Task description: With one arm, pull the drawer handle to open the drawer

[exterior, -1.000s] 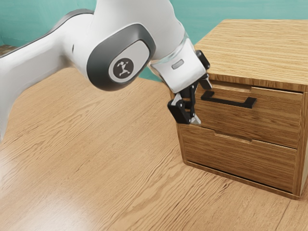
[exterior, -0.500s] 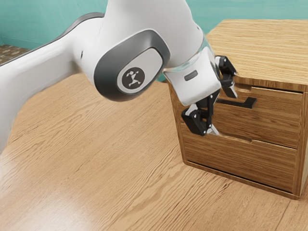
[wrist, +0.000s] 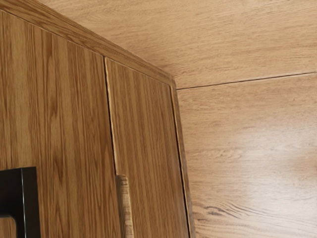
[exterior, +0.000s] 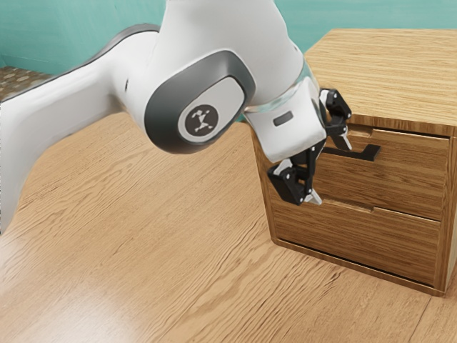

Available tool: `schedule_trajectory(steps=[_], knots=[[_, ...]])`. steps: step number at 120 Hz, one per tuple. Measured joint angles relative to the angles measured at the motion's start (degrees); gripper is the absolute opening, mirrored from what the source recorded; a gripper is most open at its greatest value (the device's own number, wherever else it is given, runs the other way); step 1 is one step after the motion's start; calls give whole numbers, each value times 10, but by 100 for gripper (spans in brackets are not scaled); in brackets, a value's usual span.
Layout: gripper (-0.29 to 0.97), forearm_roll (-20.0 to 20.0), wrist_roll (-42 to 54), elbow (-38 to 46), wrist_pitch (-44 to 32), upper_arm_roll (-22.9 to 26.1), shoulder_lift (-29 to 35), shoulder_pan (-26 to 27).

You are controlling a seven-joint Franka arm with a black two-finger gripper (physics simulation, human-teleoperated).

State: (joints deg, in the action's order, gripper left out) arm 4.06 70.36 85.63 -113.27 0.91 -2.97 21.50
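Right now my gripper [exterior: 303, 196] is hanging released, grasping nothing, by the front corner of the cabinet [exterior: 385, 64] standing on the desk [exterior: 143, 236]. The black drawer handle [exterior: 355, 151] is sitting just above my fingertips, toward the exterior view's right, on the shut upper drawer [exterior: 403, 175].

Exterior view beside the arm [exterior: 71, 107], wrist view close, both facing the cabinet [exterior: 385, 71]

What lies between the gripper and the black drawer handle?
Only bare wood of the top drawer front, as the exterior view shows; the gripper sits just below one end of the handle.
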Motion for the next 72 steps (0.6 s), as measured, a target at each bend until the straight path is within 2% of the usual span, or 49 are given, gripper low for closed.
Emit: schedule_trajectory(steps=[72], knots=[[68, 4, -4, -5, 0, -2, -11, -17]])
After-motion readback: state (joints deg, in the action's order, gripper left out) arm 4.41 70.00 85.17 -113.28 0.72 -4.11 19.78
